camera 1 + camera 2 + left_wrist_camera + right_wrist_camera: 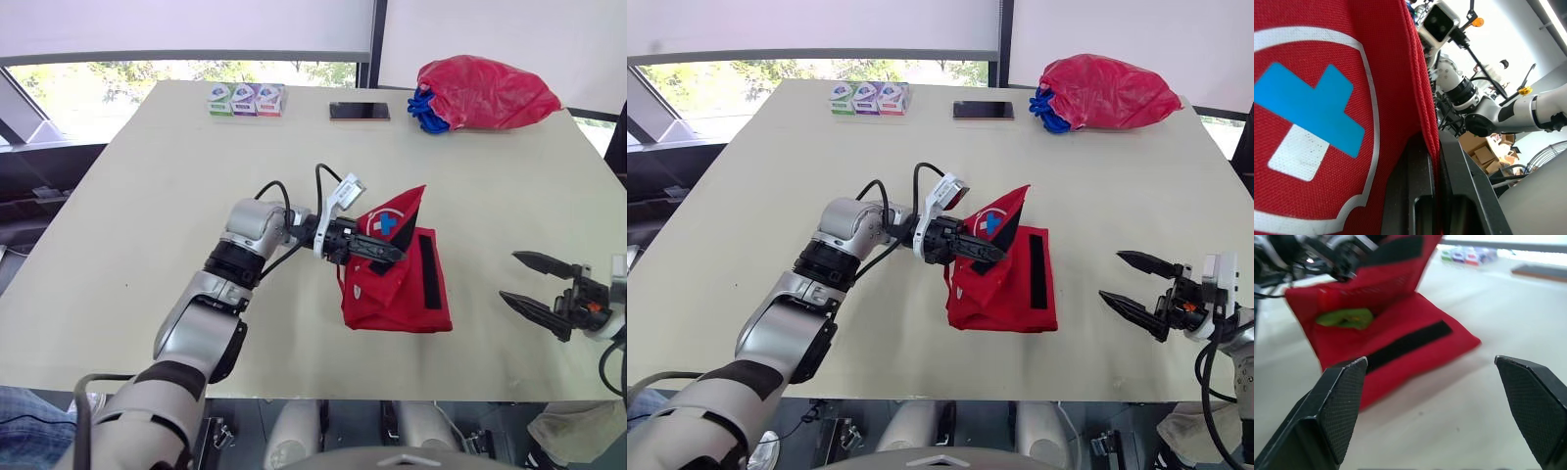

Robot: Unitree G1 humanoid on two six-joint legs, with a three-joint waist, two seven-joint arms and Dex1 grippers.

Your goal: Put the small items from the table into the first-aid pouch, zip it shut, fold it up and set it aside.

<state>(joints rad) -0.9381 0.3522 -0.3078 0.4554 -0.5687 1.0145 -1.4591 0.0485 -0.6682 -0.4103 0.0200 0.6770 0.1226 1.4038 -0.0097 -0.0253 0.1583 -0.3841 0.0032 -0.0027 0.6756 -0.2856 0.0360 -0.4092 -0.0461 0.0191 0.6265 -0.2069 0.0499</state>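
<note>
Far edge of table (147, 245): phone (359, 111) flat, mid; red plastic bag (485, 93) w/ blue bundle (423, 108), far-right corner.

No words or numbers can be read. The red first-aid pouch (404, 294) bears one sign on its flap: a blue-and-white cross (1309, 115) inside a white shield outline.

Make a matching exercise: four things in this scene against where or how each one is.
1 pouch
2 phone
3 red bag
4 right gripper

a far right corner of the table
b open, holding nothing
c flap held up by the left gripper
d flat at the far edge, near the middle

Pairs: 1-c, 2-d, 3-a, 4-b
</note>
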